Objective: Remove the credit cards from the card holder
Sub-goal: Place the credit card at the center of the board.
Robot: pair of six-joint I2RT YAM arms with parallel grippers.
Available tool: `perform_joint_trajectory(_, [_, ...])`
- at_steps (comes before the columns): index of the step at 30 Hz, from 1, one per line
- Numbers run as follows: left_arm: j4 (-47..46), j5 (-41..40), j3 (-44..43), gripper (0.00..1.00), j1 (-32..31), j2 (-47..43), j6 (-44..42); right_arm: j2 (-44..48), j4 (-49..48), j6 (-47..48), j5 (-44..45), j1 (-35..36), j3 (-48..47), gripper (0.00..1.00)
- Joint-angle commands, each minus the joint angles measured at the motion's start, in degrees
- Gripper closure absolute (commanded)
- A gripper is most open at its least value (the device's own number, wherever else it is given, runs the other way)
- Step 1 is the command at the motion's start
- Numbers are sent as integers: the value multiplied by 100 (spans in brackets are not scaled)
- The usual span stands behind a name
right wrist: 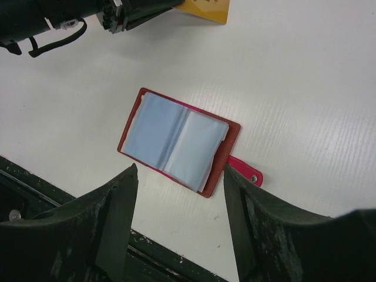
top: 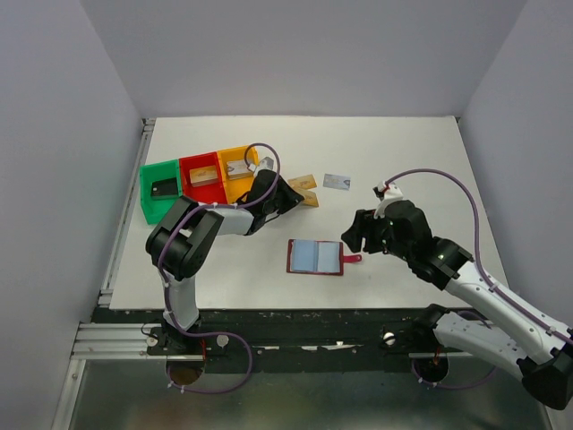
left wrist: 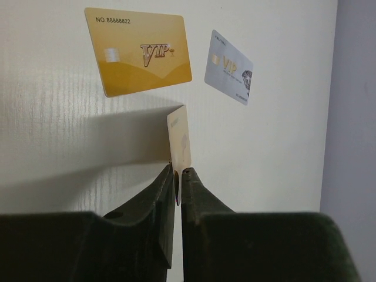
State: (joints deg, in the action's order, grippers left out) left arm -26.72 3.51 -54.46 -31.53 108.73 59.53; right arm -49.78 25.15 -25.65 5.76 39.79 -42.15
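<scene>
Near edge: a black rail (top: 295, 324) carries both arm bases. The right arm runs out of frame at the lower right.

White surface (top: 403, 161), faintly ribbed, walled in by pale grey panels left, right and far.

Card holder (top: 315, 256) lies open and flat towards the near edge, about mid-width. Its blue lining faces up and the snap tab (top: 352, 259) sticks out to the right. Whether any card remains in the sleeves cannot be told.

Right gripper (right wrist: 179, 170) hangs high near the card holder's right side, fingers wide apart, holding nothing.

Left gripper (left wrist: 178, 173) is a little farther and to the left, pinched tight on an edge-on gold card (left wrist: 180, 144) that stands upright. Whether its lower edge touches the surface is unclear.

Beyond it a flat gold card (left wrist: 138, 51) and a silver-white card (left wrist: 229, 67) lie side by side, apart. Bare surface separates them from the card holder.

Far left: green bin (top: 149, 193), red bin (top: 199, 162) and orange bin (top: 235, 154) stand in a touching row near the left wall. Each holds a small item too small to make out.
</scene>
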Motion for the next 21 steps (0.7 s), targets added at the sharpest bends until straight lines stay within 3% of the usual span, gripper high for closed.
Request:
perform_joint_trajectory(1, [176,80,-109,76,59,43,-161,-32,-62,-36,75,2,-91,32])
perform_joint_trajectory(6, [360,106,-144,65,94,17,-248,-102,-71,-72,22,11,-109,32])
perform_joint_trajectory(21, [1493,-43,-715,52,173,-176,-1030,-339,43,-89,101,2,-144,32])
